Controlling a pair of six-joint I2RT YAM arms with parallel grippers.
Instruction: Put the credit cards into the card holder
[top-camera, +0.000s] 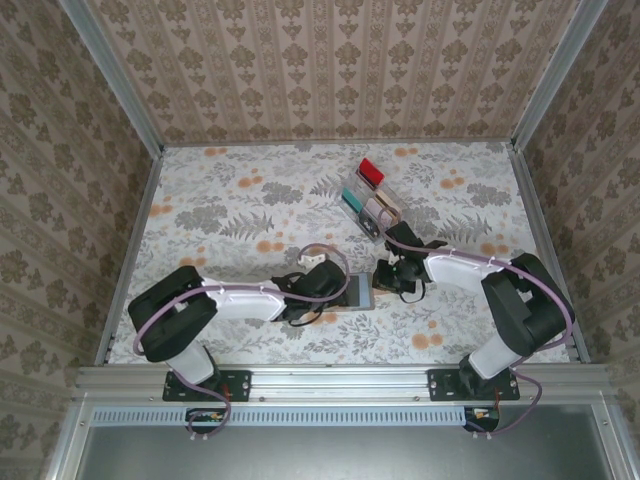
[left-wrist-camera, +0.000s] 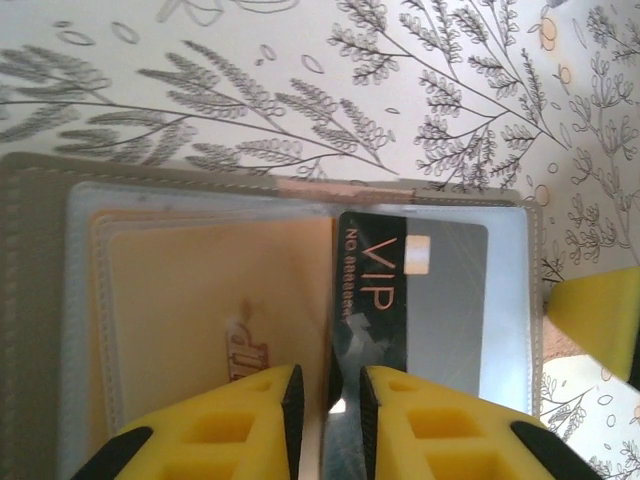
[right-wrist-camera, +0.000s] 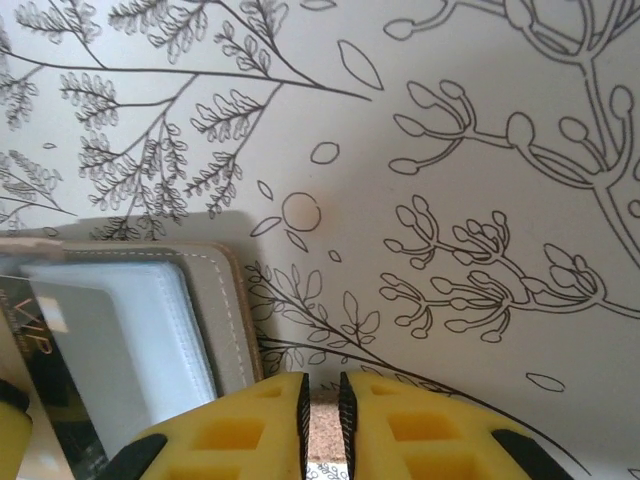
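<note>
At the fold of the card holder (left-wrist-camera: 30, 300), the VIP card (left-wrist-camera: 420, 300) is met by the left gripper (left-wrist-camera: 327, 385), jaws nearly together. Flat, square pushing toward 3 o'clock is needed.

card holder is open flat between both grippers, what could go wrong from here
The left gripper has its jaws nearly shut over the fold of the card holder, so lifting away could drag it or flip it closed. The right gripper is close beside the holder's edge and could nudge it. Either shift might slide the VIP card askew.

Card holder (top-camera: 361, 293) near-centre on table (top-camera: 230, 210); rack (top-camera: 380, 212) w/ credit cards (top-camera: 370, 172) behind, slightly right.
</note>
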